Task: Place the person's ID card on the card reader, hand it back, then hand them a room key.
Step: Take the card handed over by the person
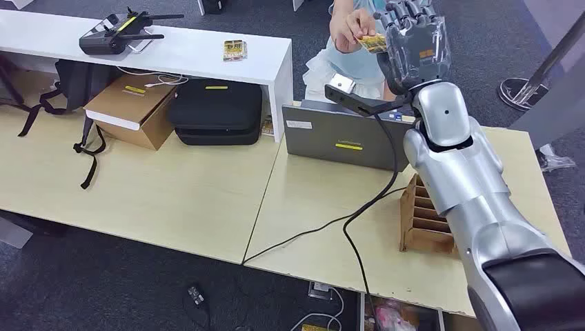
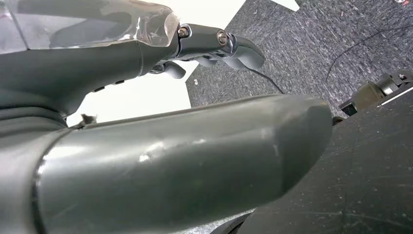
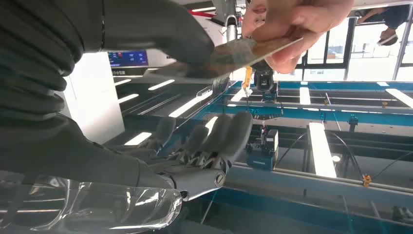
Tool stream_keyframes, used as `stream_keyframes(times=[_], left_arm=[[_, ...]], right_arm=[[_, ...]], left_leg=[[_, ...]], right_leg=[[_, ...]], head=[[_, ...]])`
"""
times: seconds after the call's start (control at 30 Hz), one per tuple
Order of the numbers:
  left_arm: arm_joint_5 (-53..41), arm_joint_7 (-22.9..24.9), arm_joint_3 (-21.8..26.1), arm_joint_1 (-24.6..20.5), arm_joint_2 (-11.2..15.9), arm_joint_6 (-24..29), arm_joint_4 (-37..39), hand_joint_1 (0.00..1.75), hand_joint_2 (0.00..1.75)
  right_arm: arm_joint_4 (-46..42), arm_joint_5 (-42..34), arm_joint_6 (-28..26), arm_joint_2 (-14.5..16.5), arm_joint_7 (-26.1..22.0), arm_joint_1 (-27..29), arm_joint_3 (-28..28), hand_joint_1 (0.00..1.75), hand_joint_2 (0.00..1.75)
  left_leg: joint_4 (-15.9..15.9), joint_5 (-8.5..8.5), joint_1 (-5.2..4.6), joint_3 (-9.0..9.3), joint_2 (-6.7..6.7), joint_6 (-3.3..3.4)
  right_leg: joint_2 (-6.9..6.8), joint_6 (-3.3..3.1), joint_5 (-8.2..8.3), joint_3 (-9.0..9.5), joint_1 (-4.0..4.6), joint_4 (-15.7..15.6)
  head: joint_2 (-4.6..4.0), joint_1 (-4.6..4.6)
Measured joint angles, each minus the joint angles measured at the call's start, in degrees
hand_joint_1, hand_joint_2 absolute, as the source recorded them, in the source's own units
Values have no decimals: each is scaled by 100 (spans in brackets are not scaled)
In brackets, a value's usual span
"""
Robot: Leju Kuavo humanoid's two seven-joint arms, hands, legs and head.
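My right hand (image 1: 414, 43) is raised high over the far edge of the desk, fingers upright and spread. A person's hand (image 1: 350, 26) pinches a yellowish ID card (image 1: 374, 43) and holds it against my hand's thumb side. In the right wrist view the card (image 3: 234, 52) lies under my thumb (image 3: 146, 29), while my fingers (image 3: 214, 134) stay well apart from it. My small silver right wrist camera sits on a black arm by the grey laptop (image 1: 345, 134). My left hand (image 2: 214, 46) hangs low with nothing in it.
A wooden slotted holder (image 1: 422, 217) stands on the desk beside my right arm. A black cable (image 1: 359, 207) runs across the desk from the laptop. Some cards (image 1: 234, 49) and a controller (image 1: 114, 33) lie on the white shelf (image 1: 276, 52); a cardboard box (image 1: 131, 107) and black case (image 1: 217, 110) sit under it.
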Motion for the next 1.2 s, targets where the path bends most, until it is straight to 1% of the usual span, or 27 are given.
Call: stream_keyframes(times=[0.47,0.63,0.73,0.8,0.97,1.1,1.2], left_arm=[[37,0,0,0,0,0,0,0,0],[69,0,0,0,0,0,0,0,0],[85,0,1,1,0,0,0,0,0],[100,0,2,2,0,0,0,0,0],[178,0,15,5,0,0,0,0,0],[197,0,25,7,1,0,0,0,0],[225,0,46,13,2,0,0,0,0]], right_arm=[[8,-139,-244,4,-169,-23,0,175,175],[-32,-384,-389,4,-322,-1,-22,175,175],[-140,-770,-323,2,-436,40,-135,175,175],[-239,-1156,-162,-11,-499,57,-275,175,175],[-447,-2476,595,-154,-499,25,-875,175,175],[-396,-3087,1309,-449,-250,-220,-1357,175,175],[-190,-3408,1958,-727,16,-511,-1666,175,175]], left_leg=[[0,0,0,0,0,0],[1,0,0,1,0,0],[1,0,0,1,0,0],[1,0,0,1,0,0],[4,0,-1,0,-5,0],[9,0,-2,-3,-9,1],[11,0,-3,-5,-11,2]], right_leg=[[0,0,0,1,0,0],[0,0,0,0,0,-1],[0,0,0,-2,0,-1],[0,0,0,-2,0,-1],[-4,0,0,-1,-1,-2],[-9,1,1,0,-3,-3],[-11,1,1,0,-3,-5]], head=[[0,0],[0,1],[0,0],[0,0],[0,1],[0,1],[0,1]])
